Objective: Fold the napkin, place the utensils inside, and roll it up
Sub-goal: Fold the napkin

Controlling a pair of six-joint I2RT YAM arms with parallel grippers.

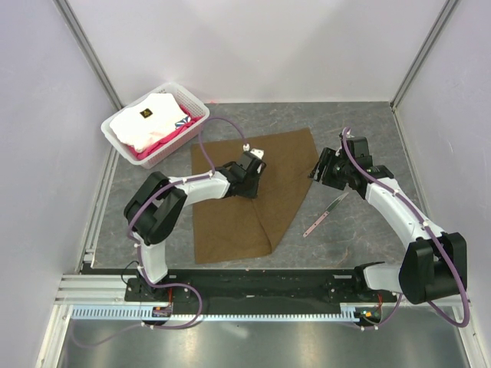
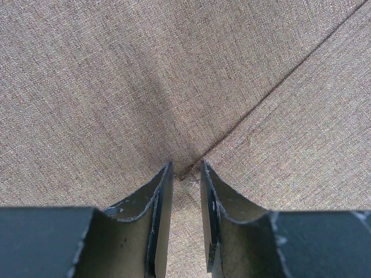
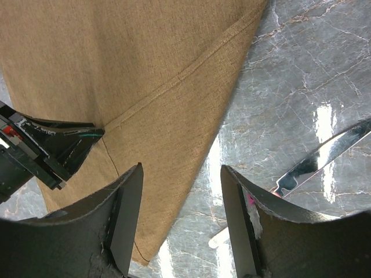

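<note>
The brown napkin [image 1: 285, 172] lies on the table with one part folded over, a diagonal layer edge showing. My left gripper [image 1: 252, 170] rests on its middle; in the left wrist view the napkin [image 2: 174, 69] puckers at the tips and the left gripper [image 2: 186, 168] is nearly closed, not yet pinching the cloth. My right gripper [image 1: 316, 172] is open and empty by the napkin's right edge; in its wrist view the right gripper [image 3: 181, 171] straddles the napkin [image 3: 145, 69] edge. The silvery utensil [image 1: 322, 216] lies on the table to the right, also in the right wrist view [image 3: 319, 159].
A white basket [image 1: 108, 127] holding white and pink folded cloths [image 1: 149, 123] stands at the back left, just beyond the napkin's corner. The table is dark grey marble [image 1: 360, 230], walled on three sides. My left gripper's body [image 3: 46, 145] shows in the right wrist view.
</note>
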